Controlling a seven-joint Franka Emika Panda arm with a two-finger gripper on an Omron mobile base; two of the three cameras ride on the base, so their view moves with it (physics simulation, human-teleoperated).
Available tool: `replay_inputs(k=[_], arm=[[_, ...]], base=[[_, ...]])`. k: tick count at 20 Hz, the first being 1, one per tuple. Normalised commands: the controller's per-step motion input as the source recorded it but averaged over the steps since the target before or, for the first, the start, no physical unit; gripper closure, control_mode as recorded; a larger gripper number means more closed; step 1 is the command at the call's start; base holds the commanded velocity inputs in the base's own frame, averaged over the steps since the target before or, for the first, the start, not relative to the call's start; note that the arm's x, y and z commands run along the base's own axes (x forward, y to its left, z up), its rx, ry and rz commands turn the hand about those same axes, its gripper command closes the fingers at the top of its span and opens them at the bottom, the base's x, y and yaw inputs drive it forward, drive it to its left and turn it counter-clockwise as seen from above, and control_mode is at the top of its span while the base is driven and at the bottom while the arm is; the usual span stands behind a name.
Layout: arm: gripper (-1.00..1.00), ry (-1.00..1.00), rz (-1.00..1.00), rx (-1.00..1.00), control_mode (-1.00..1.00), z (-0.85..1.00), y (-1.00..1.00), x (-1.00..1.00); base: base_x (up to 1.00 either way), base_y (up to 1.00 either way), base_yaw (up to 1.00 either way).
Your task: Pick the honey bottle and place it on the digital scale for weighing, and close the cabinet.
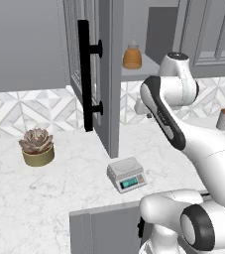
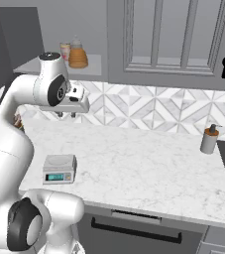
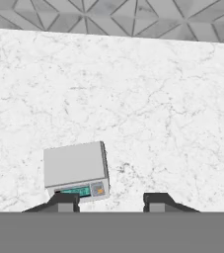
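Honey bottle (image 1: 132, 55): on cabinet (image 1: 95, 74) shelf, door swung open for access; digital scale (image 1: 127, 174): on counter (image 1: 54, 198) below, platform bare; gripper (image 2: 66, 114): fingers spread, holding nothing, hovering above counter, pointing down; grasp not begun.

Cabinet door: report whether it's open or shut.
Open. The cabinet door swings out over the counter, its handle edge-on, exposing the honey bottle on the shelf.

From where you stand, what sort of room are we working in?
Most likely a home kitchen, simulated: a marble-look counter under a patterned tile backsplash, a grey wall cabinet open with a honey bottle on its shelf, and a digital scale on the counter.
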Motion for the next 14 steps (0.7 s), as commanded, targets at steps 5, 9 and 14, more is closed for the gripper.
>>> replay_inputs(k=[5, 9, 14], arm=[[-1.00, -0.12, 0.01, -0.03, -1.00, 0.01, 0.13, -0.26], [-1.00, -0.20, 0.02, -0.03, -1.00, 0.04, 0.16, -0.50], [-1.00, -0.44, 0.00, -0.01, -1.00, 0.49, 0.04, -0.72]], base=[[0.00, 0.00, 0.00], [0.00, 0.00, 0.00], [0.00, 0.00, 0.00]])
